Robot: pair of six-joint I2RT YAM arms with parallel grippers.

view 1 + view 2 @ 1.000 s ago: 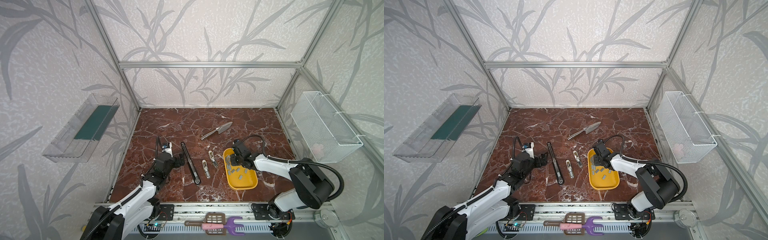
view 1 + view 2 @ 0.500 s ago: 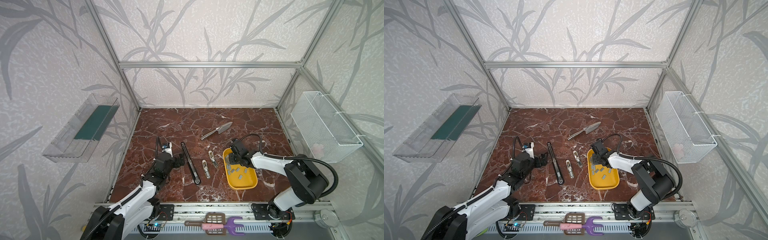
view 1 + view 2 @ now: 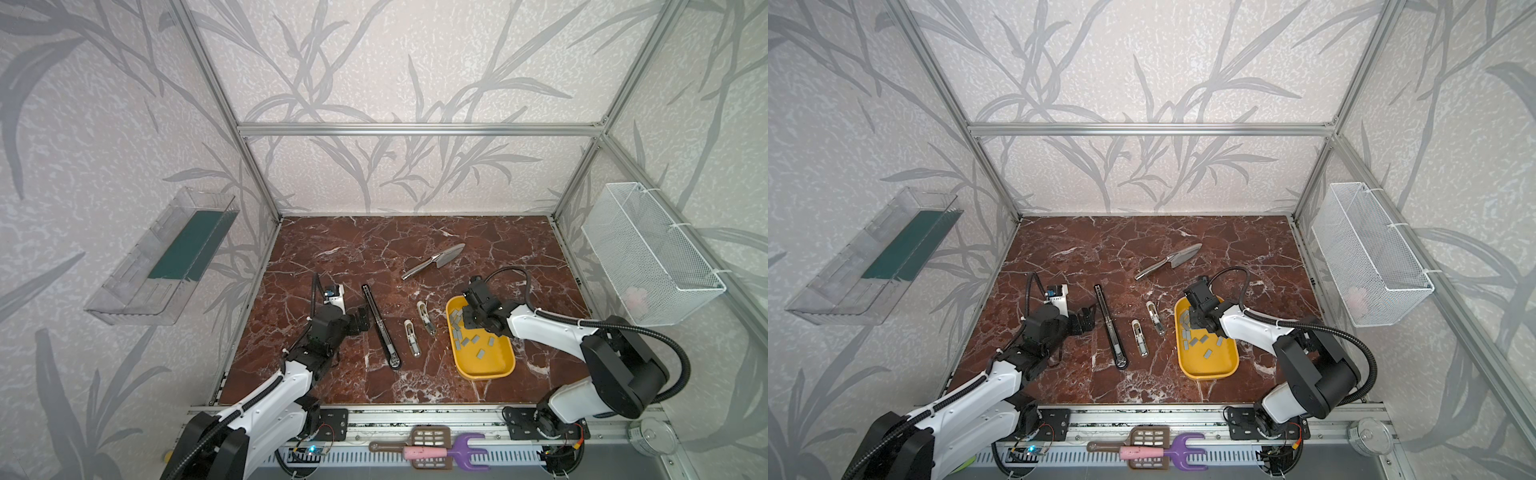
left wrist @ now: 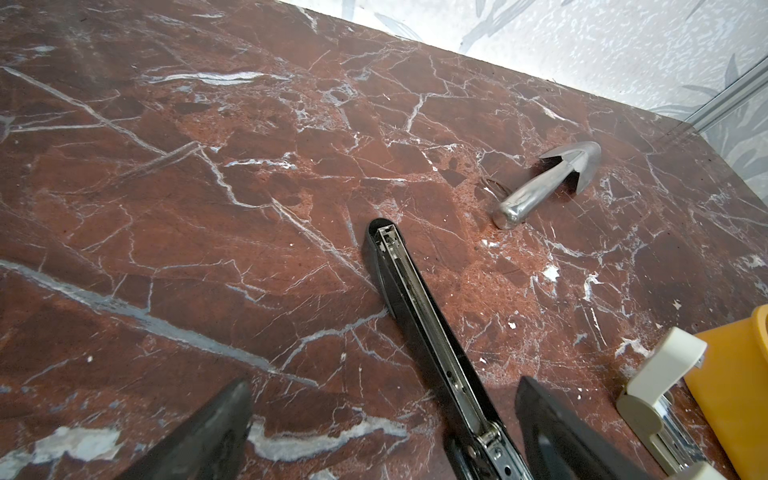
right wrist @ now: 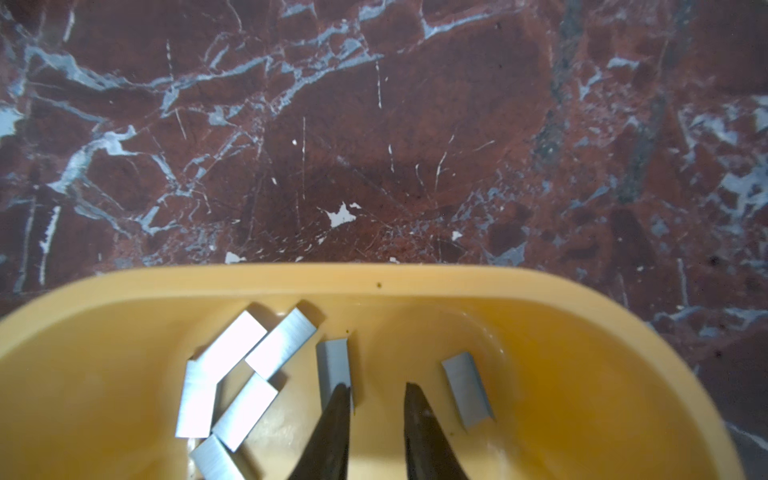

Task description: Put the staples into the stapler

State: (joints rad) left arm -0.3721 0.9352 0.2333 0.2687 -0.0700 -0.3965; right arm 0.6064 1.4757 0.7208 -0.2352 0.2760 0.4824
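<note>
The left arm is reaching low from the table's front-left corner, forearm nearly level. Its left gripper (image 3: 360,322) (image 3: 1084,318) (image 4: 382,384) is holding its jaws spread wide just beside the stapler (image 3: 380,324) (image 3: 1111,328) (image 4: 419,307). The wrist view shows the stapler's body running between the two fingers; whether they are touching it I cannot tell.

The right arm is bending in from the front-right corner, with its wrist tipping down over the far end of the yellow tray (image 3: 486,374) (image 3: 1208,374) (image 5: 374,278). The right gripper (image 3: 469,320) (image 5: 376,388) is keeping a narrow gap with nothing in it, one fingertip (image 5: 338,399) overlapping a strip.

The black stapler is lying opened flat left of centre, its long axis running far to near and its channel facing up. The staples (image 3: 461,332) (image 3: 1192,332) (image 5: 253,353) are lying scattered in the tray, pointing various ways.

On the red-brown marble table (image 3: 332,249), two small staplers (image 3: 410,338) (image 3: 427,318) are lying between the black one and the tray, and a metal trowel (image 3: 436,264) (image 4: 548,183) is lying nearer the far edge. Leaf-patterned walls are enclosing it all, carrying a clear bin (image 3: 166,257) on the left and a wire basket (image 3: 648,257) on the right.
</note>
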